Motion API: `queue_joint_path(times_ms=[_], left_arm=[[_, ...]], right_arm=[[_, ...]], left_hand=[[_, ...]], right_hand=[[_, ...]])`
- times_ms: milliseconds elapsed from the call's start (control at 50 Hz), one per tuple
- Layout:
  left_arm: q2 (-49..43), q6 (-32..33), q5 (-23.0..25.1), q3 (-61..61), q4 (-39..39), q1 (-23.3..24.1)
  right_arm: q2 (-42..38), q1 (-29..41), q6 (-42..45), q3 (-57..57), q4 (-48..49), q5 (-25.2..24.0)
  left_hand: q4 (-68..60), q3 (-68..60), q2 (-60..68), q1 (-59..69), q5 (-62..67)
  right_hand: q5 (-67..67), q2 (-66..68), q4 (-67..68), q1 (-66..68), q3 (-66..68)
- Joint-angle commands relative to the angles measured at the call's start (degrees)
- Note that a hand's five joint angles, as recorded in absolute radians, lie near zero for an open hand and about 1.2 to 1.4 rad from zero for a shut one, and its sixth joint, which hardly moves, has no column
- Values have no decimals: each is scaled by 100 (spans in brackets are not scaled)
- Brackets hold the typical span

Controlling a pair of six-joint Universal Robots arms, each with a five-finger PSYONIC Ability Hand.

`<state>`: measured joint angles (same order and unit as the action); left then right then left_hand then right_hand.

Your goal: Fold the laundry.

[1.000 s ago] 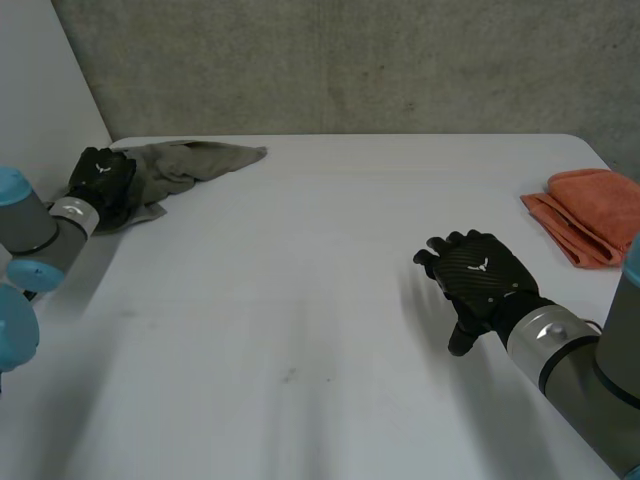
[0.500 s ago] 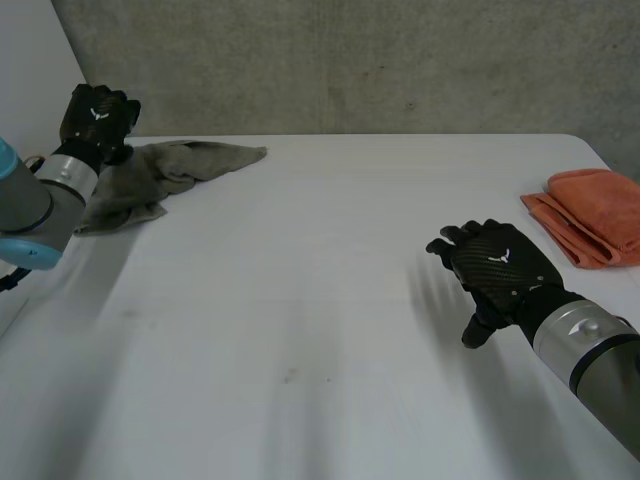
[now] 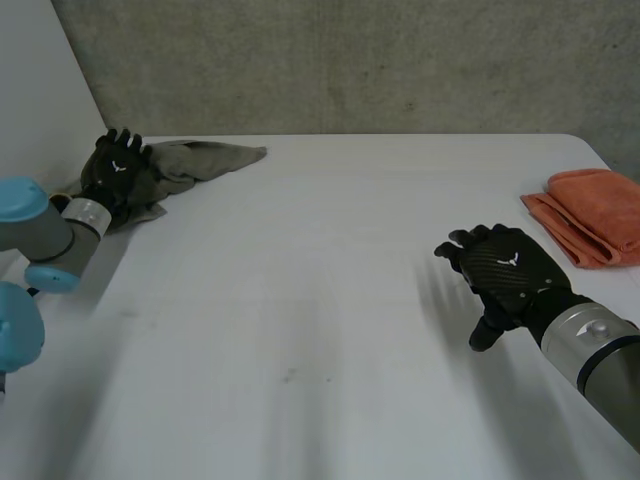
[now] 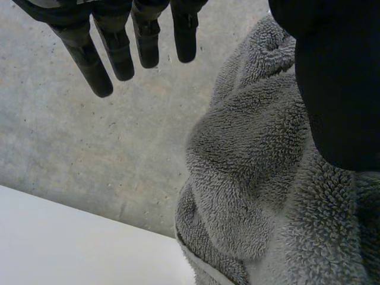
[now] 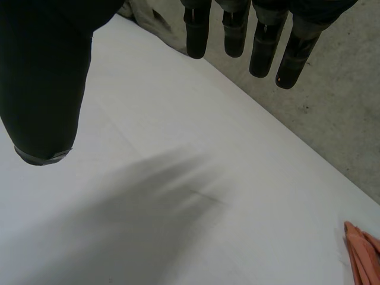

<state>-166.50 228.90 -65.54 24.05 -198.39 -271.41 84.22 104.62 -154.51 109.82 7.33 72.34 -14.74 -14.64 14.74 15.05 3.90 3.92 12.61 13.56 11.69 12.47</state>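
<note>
A crumpled grey towel (image 3: 195, 160) lies in the table's far left corner. My left hand (image 3: 117, 168) rests over its left end with fingers spread and straight, open. In the left wrist view the grey towel (image 4: 255, 178) bunches under the palm, and the left hand (image 4: 119, 56) has its fingers clear of the pile. My right hand (image 3: 505, 272) hovers open over bare table at the right, holding nothing. In the right wrist view my right hand (image 5: 44, 77) has its thumb and straight fingers above the white surface.
A folded orange cloth (image 3: 590, 215) sits at the table's right edge, beyond my right hand; its corner, the orange cloth (image 5: 363, 252), is also seen from the right wrist. The white table (image 3: 300, 300) stretches between both hands. A concrete wall backs the table.
My left hand, curled on the towel's left end a second ago, lifted, then came back down on the towel with its fingers straightened. The right hand drifted slightly right.
</note>
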Motion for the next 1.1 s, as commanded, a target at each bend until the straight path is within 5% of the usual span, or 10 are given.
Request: queue_joint_path(times_ms=[20, 160, 280, 700, 900, 980, 1000, 1020, 1060, 1100], left_arm=[[-286, -47, 260, -287, 2, -34], [-444, -47, 463, -428, 20, -105], [-436, -47, 516, -445, 20, -184], [2103, -1092, 384, 2656, -1061, -105], [4186, -2779, 358, 4432, -1131, 677], [3986, -2798, 279, 4275, -1403, 669], [3872, -2711, 270, 4222, -1421, 660], [3619, -2466, 252, 4100, -1404, 634], [3389, -2149, 243, 3941, -1360, 573], [3056, -1598, 217, 3705, -1290, 406]], right_arm=[[-11, -47, 0, -5, 23, 0], [-55, -47, 0, -22, 23, 0], [-55, -47, 0, -22, 23, 0], [-55, -73, 9, 22, 32, -9], [-20, -152, 0, 13, 32, -18], [24, -223, 0, 57, 23, -97], [24, -223, 0, 66, 23, -115], [33, -223, 0, 83, 23, -132], [94, -258, 0, 127, 23, -158], [129, -293, 0, 153, 23, -167]], left_hand=[[-1126, -1136, 1125, 1094, 1209], [-2875, -2885, 2875, 2844, 2959], [-6522, -6532, 6521, 6490, 6605], [-6526, -6536, 6526, 6495, 6610], [-6526, -6536, 6526, 6495, 6610], [-6526, -6536, 6526, 6495, 6610], [-5996, -6006, 5995, 5964, 6079], [-2810, -2820, 2809, 2778, 2893], [152, 142, -153, -184, -69], [454, 444, -455, -486, -371]], right_hand=[[-392, -261, -356, -169, -247], [-392, -261, -356, -169, -247], [-392, -261, -356, -169, -247], [-392, -261, -356, -169, -247], [-392, -261, -356, -169, -247], [-392, -261, -356, -169, -247], [-392, -261, -356, -169, -247], [-392, -261, -356, -169, -247], [-392, -261, -356, -169, -247], [-392, -261, -356, -169, -247]])
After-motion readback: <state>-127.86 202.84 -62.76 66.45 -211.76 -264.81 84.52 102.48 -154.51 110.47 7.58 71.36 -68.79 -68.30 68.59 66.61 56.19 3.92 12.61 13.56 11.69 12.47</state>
